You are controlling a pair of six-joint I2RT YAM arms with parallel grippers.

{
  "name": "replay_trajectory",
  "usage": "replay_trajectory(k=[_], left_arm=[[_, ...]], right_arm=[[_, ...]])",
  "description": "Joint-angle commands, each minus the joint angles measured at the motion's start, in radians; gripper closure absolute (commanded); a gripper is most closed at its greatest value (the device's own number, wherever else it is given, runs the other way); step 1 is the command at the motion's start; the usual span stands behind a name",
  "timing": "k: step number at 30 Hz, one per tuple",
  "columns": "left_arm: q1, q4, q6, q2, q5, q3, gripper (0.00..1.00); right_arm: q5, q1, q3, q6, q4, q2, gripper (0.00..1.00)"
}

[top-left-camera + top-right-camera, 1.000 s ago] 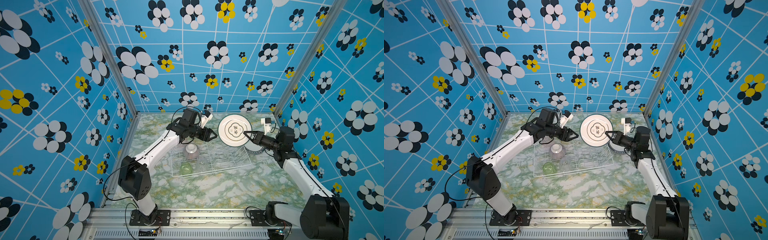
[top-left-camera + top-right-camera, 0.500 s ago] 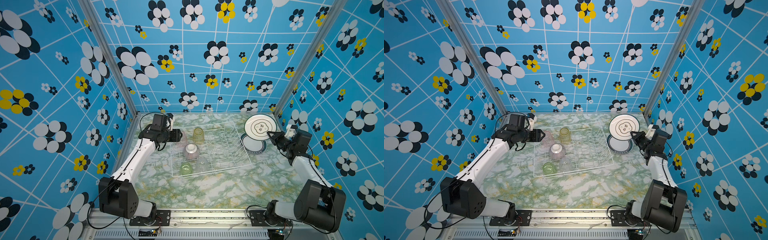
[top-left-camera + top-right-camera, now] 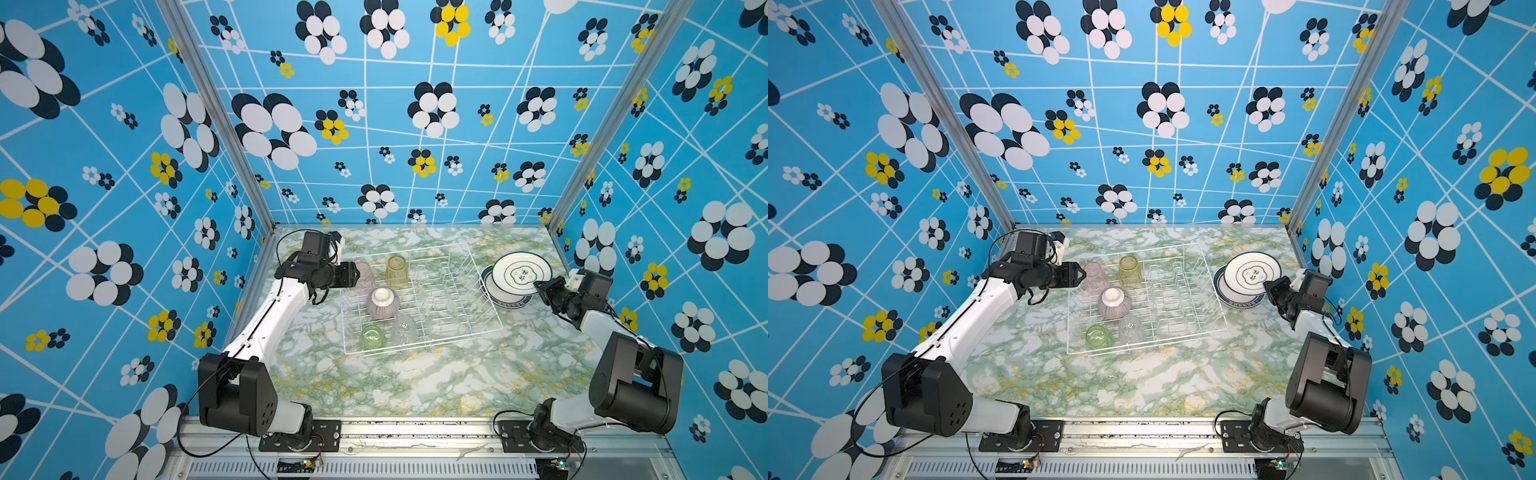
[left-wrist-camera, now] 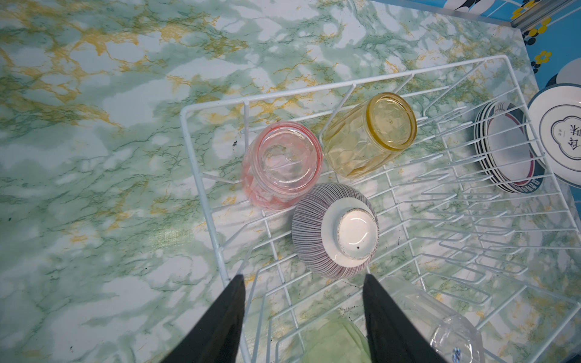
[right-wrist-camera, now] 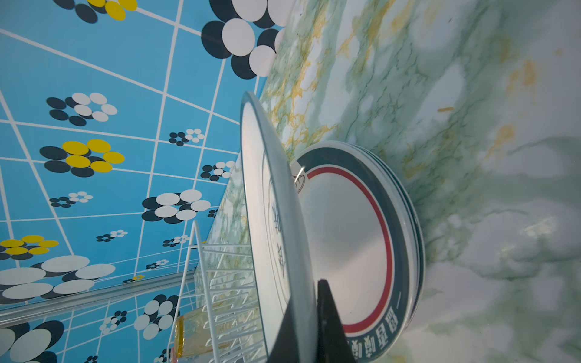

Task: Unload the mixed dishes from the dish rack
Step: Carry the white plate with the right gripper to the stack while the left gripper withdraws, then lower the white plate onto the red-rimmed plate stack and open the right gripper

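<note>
Your left arm (image 3: 274,316) rises from its near-left base and reaches back along the left side. Its wrist is bent so the left tool (image 3: 354,275) points toward the middle. The jaws stand partly apart with nothing between them, as the left wrist view shows. Your right arm (image 3: 602,328) folds up from the near-right base, forearm reaching back, and the right tool (image 3: 537,285) is pinched tight on the rim of a plate (image 3: 519,270).

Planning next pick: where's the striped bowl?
The striped bowl sits upside down in the dish rack's left half in both top views, between the pink tumbler and the clear tumbler.
</note>
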Motion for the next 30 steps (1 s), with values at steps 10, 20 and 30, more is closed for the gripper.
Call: replay_trajectory(k=[10,20,30], left_arm=[[0.009,0.003,-0.011,0.013,0.035,0.003,0.39],[0.009,0.006,-0.011,0.015,0.043,-0.004,0.39],[0.01,0.01,-0.008,0.019,0.046,-0.013,0.39]], right_arm=[[-0.015,-0.003,-0.009,-0.032,-0.001,0.062,1.0],[-0.034,-0.003,-0.007,-0.032,-0.001,0.093,1.0],[-0.053,-0.003,0.004,-0.065,-0.053,0.113,1.0]])
